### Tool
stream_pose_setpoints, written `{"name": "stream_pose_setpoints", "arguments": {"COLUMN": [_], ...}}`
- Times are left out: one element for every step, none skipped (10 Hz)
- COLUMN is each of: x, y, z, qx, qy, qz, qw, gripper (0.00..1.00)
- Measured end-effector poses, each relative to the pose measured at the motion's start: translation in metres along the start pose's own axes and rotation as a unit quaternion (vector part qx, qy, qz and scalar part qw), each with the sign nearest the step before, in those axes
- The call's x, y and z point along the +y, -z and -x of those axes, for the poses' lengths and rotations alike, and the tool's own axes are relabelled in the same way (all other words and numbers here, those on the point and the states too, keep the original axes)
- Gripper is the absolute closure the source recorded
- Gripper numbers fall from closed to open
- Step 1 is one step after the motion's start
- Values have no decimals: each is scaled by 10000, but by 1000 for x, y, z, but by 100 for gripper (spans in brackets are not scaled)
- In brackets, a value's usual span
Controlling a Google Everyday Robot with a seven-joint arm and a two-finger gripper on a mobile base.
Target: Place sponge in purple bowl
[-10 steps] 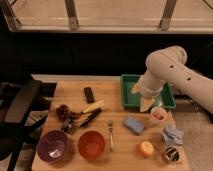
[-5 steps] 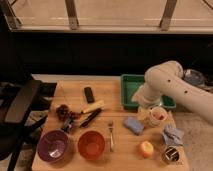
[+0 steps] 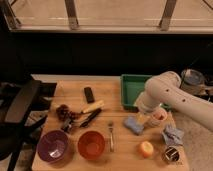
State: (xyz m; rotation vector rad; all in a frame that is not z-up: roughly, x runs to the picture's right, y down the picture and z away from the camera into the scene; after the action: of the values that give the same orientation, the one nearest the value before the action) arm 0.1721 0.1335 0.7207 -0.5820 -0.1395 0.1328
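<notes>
- The claw (image 3: 143, 118) hangs low over the counter (image 3: 70, 91) at the end of the white arm (image 3: 165, 94); whether it is open or closed cannot be told.
- The blue sponge (image 3: 132, 125) lies on the counter just to the left of the claw and slightly nearer the camera.
- A pinkish cup (image 3: 159, 116) stands just beside the claw on the other side, with the green tray (image 3: 132, 89) behind.
- A fork (image 3: 111, 136) and an orange bowl (image 3: 91, 144) lie further left.
- The purple bowl (image 3: 53, 146) sits at the front left corner, well apart from the sponge.
</notes>
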Motion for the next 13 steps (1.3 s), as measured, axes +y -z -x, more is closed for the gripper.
{"name": "stream_pose_setpoints", "arguments": {"x": [1, 0, 0, 0, 2, 3, 3, 4, 5, 6, 7, 8, 10], "y": [-9, -15, -25, -35, -48, -58, -69, -75, -80, -83, -88, -92, -98], "z": [-1, -1, 0, -5, -14, -16, -20, -24, -28, -30, -30, -30, -30], "qx": [146, 314, 525, 571, 603, 592, 546, 433, 303, 190, 1, -113, -280], "qy": [-253, -315, -352, -416, -510, -558, -630, -692, -760, -789, -788, -764, -717], "qz": [31, 52, 123, 204, 307, 382, 436, 449, 435, 412, 366, 342, 326], "qw": [9996, 9990, 9979, 9973, 9964, 9960, 9956, 9957, 9957, 9958, 9962, 9964, 9965], "gripper": [35, 35, 35, 35, 35, 35, 35, 35, 35, 35, 35, 35, 35]}}
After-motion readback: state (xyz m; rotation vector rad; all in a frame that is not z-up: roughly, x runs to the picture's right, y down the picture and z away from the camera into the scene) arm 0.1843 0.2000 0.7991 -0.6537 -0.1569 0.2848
